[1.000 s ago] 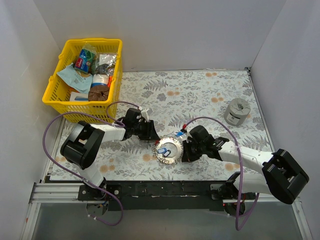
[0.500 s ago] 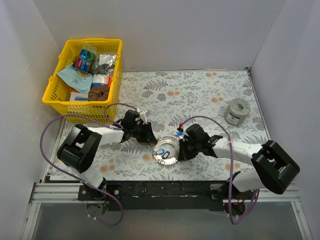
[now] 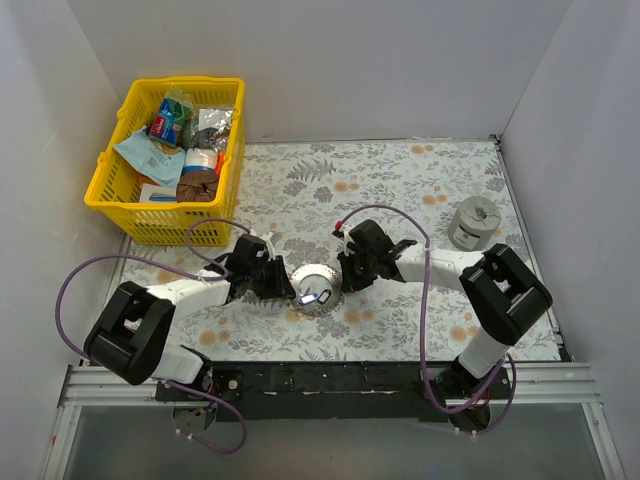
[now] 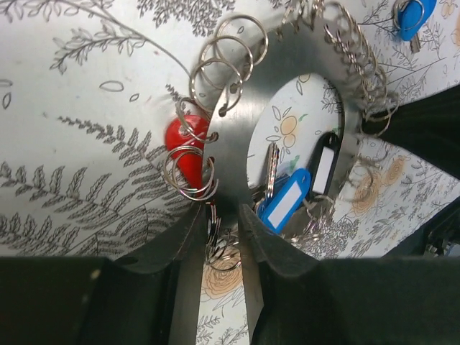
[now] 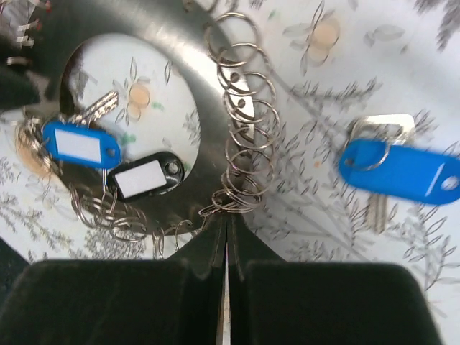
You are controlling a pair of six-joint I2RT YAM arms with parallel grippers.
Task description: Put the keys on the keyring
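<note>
The keyring (image 3: 306, 276) is a flat silvery ring edged with many small wire loops, lying on the floral table between both grippers. My left gripper (image 3: 284, 286) has its fingers closed to a narrow gap around the ring's band (image 4: 228, 136). A red-headed key (image 4: 187, 147) hangs in a loop beside it. A blue-tagged key (image 4: 287, 203) and a black tag (image 4: 325, 162) lie inside the ring's hole. My right gripper (image 3: 340, 275) is pinched shut on the ring's rim (image 5: 208, 108). Another blue-tagged key (image 5: 402, 174) lies loose on the table beside the ring.
A yellow basket (image 3: 110, 170) full of packets stands at the back left. A squat grey cylinder (image 3: 473, 222) stands at the right. White walls close in the table on the left, back and right.
Both grippers and the keyring between them have shifted left, the right gripper and keyring also a little away from the arm bases. The right arm has stretched further left.
</note>
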